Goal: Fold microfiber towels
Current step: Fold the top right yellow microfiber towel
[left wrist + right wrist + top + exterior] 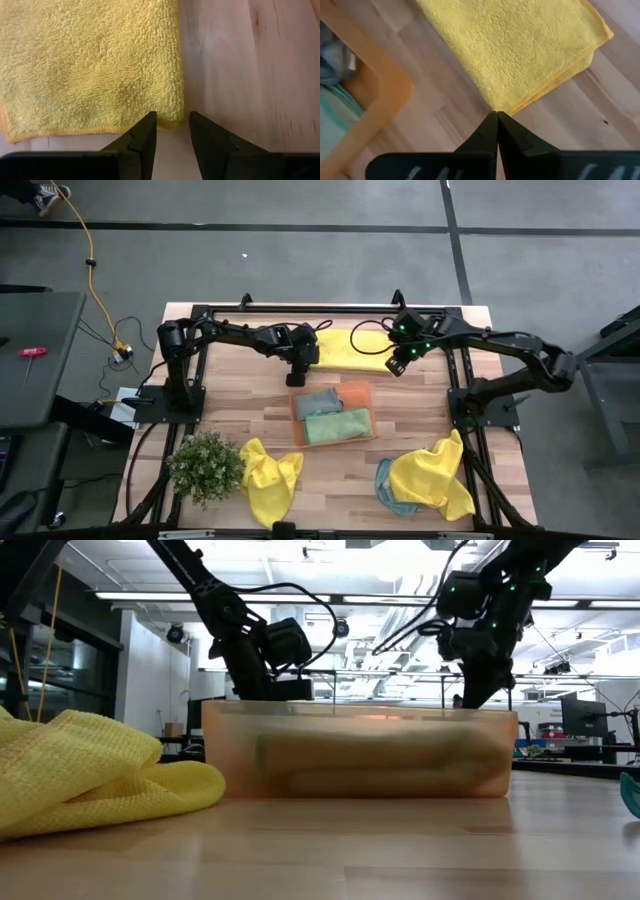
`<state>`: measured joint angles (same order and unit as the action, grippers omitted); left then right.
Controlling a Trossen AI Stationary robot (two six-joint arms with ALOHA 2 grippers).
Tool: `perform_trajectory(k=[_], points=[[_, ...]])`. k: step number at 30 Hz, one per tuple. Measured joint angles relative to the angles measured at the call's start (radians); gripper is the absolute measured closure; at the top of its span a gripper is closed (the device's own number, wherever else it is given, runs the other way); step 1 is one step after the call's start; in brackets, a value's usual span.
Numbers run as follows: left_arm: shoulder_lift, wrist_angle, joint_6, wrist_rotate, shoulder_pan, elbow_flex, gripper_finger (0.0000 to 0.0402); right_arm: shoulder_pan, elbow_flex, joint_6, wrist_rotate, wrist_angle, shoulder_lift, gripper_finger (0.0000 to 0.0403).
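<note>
A folded yellow towel (pixel 352 346) lies flat on the table at the far middle. My left gripper (pixel 303 372) is open, and its fingertips stand on either side of the towel's left near corner (pixel 172 119). My right gripper (pixel 398 366) is shut, with its tips at the towel's right near corner (pixel 501 106). An orange tray (pixel 362 390) holds a folded grey-blue towel (pixel 316 402) and a folded pale green towel (pixel 338 426). Crumpled yellow towels lie at the near left (pixel 270 480) and the near right (pixel 436 478). The right one lies on a light blue towel (pixel 386 488). My right gripper's shut fingertips (pixel 490 125) are at the folded corner (pixel 501 106) of the yellow towel, coming slanting down from the near side. I cannot tell whether they pinch the edge, only touch it or stay clear of it. The towel lies flat on the table.
A small potted plant (pixel 205 465) stands at the near left corner. The orange tray sits in the middle of the table, just near of both grippers, and hides their tips in the low view (pixel 360 755). Bare wood shows between the tray and the crumpled towels.
</note>
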<state>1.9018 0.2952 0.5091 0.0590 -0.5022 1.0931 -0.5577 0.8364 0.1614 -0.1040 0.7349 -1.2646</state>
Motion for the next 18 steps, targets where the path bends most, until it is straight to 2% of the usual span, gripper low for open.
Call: perform_trajectory(k=[4, 7, 10, 15, 18], points=[[0.000, 0.000, 0.000, 0.000, 0.000, 0.000, 0.0330, -0.039, 0.000, -0.086, -0.034, -0.011, -0.052, 0.0370], [0.000, 0.000, 0.000, -0.016, 0.000, 0.000, 0.0364, -0.076, 0.000, -0.178, -0.077, -0.007, -0.105, 0.0326], [0.000, 0.000, 0.001, -0.033, 0.000, 0.000, 0.0394, -0.094, 0.000, -0.332, -0.074, -0.007, -0.160, 0.0276], [0.000, 0.000, 0.000, -0.045, 0.000, 0.000, 0.0395, -0.079, 0.000, -0.624, -0.061, -0.021, -0.249, 0.0213], [0.000, 0.004, -0.013, -0.046, 0.000, 0.000, 0.0399, -0.060, 0.000, -0.686, -0.061, -0.062, -0.280, 0.0201]])
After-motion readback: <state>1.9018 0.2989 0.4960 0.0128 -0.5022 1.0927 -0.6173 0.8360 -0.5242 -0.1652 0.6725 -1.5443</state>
